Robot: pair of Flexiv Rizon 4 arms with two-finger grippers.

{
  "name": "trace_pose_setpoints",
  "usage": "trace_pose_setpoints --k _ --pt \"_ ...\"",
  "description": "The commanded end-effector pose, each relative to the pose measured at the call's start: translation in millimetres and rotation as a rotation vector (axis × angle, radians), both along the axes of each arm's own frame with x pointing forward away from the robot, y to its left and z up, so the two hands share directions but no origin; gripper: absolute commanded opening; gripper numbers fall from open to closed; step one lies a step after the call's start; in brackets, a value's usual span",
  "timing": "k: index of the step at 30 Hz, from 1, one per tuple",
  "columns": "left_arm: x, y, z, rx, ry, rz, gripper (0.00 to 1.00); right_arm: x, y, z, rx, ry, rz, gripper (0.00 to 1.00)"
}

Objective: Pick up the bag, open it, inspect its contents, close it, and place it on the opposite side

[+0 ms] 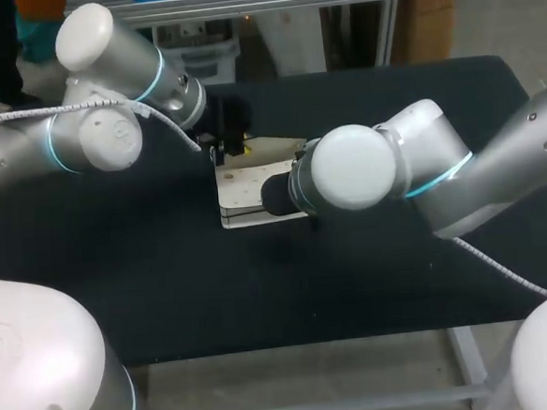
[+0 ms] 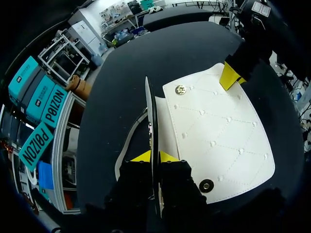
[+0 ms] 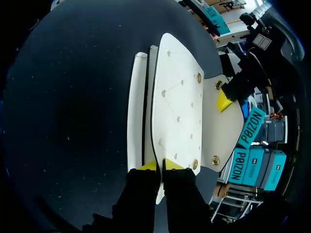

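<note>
Left gripper (image 2: 154, 156) is clamped on a thin white edge of the white quilted bag (image 2: 214, 136), with one yellow tip pressed to each side of that edge, which runs straight ahead from between the fingers. Just beside the held edge, the bag's wide panel lies spread on the black table (image 2: 121, 73). It is dotted with small studs, with a dark ringed snap (image 2: 206, 185) close to the fingers and a gold snap (image 2: 181, 90) nearer its far end. On the other side of the edge a narrow white strap (image 2: 127, 148) curves along the tabletop. Right gripper (image 3: 160, 165) is also closed on the bag, its two yellow tips pinching the rim of a quilted panel from both sides, at the end of the bag opposite the left one. Ahead of it the panel stretches away, with the bag's layered white body touching it on one side and a flap with gold snaps on the other, where the left arm's yellow tip meets the bag. From the head view the bag sits near the middle of the table between the two arms, and the right arm's wrist covers part of it and hides that arm's own fingers
</note>
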State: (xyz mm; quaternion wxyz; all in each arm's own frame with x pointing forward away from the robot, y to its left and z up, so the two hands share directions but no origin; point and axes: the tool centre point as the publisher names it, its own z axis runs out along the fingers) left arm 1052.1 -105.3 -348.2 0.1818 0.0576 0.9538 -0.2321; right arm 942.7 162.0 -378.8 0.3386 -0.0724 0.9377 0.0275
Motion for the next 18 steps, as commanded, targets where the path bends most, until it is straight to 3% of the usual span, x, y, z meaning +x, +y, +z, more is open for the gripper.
trace_pose_setpoints --k 1,3,4,5,6,7,18 --pt "0.6 3.5 3.9 -0.009 0.003 -0.002 0.00 -0.5 0.0 -2.3 0.001 -0.005 0.000 0.00" --pt "0.6 3.2 4.8 -0.012 0.004 -0.001 0.00 -0.5 0.0 -2.3 0.001 -0.005 0.000 0.00" --pt "0.6 3.0 5.3 -0.014 0.006 0.001 0.00 -1.3 0.7 0.1 0.007 0.002 0.018 0.12" --pt "0.8 2.9 5.9 -0.016 0.008 0.002 0.00 -1.9 1.4 2.0 0.008 0.006 0.026 0.31" --pt "0.9 2.6 7.0 -0.018 0.009 0.006 0.00 -3.1 2.1 5.2 0.007 0.007 0.033 0.61" --pt "0.9 2.5 7.6 -0.020 0.010 0.008 0.00 -3.8 2.3 7.7 0.012 0.011 0.043 1.00" --pt "0.7 2.8 33.1 -0.045 0.002 0.049 0.00 -15.6 -4.6 43.1 0.057 -0.013 0.058 1.00"
